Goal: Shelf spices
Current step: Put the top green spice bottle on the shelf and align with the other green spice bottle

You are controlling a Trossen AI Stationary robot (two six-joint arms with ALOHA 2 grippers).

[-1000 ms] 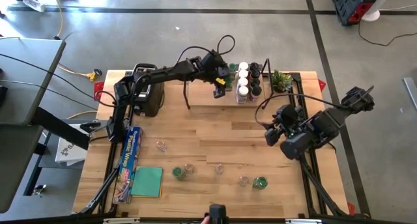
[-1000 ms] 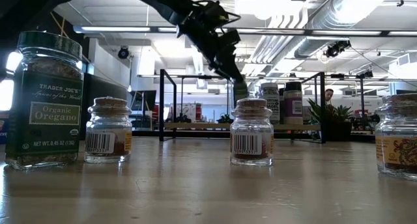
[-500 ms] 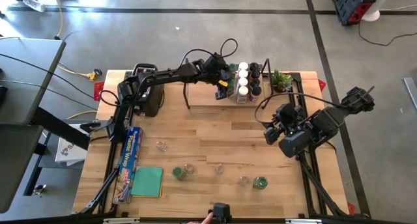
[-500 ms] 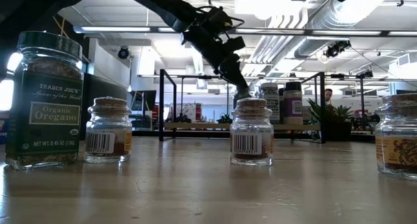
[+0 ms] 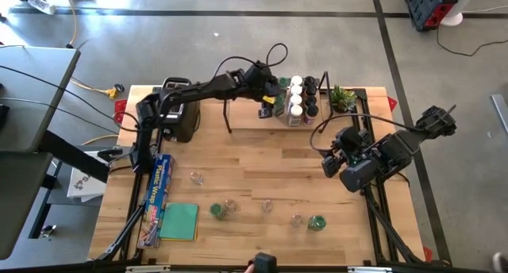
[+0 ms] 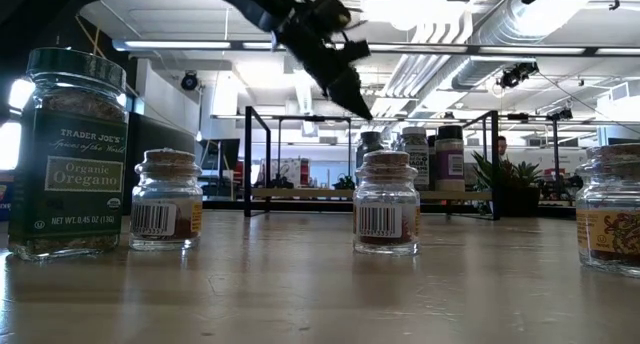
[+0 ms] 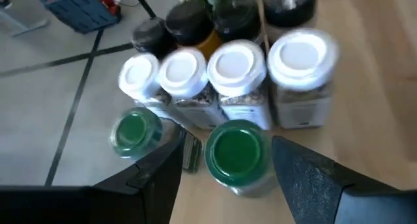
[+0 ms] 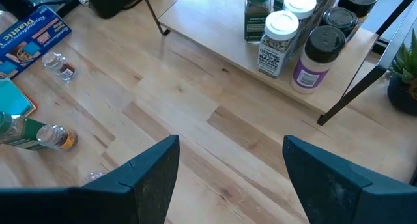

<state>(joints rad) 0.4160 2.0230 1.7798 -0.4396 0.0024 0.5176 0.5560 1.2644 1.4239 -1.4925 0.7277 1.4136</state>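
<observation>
The shelf [image 5: 246,118] stands at the table's far edge and carries a cluster of spices [image 5: 298,98] with white, dark and green lids. My left gripper [image 7: 228,149] hovers open just above one green-lidded jar [image 7: 236,152]. That jar stands upright on the board at the cluster's left end, with one finger on either side of it and clear of it. Several more spice jars [image 5: 267,205] stand on the table's near half; the low view shows an oregano jar [image 6: 70,154] and a small cork-topped one [image 6: 386,202]. My right gripper [image 5: 329,158] waits open over the table's right half.
A black-and-silver toaster [image 5: 181,114] stands left of the shelf and a small potted plant [image 5: 343,97] at its right end. A box of plastic wrap [image 5: 159,194] and a green cloth [image 5: 179,221] lie at the near left. Bare wood shows mid-table [image 8: 195,113].
My left gripper has let go of the green-lidded jar and risen off it, rolling a little as it went. The jar stays upright on the shelf board beside the others.
</observation>
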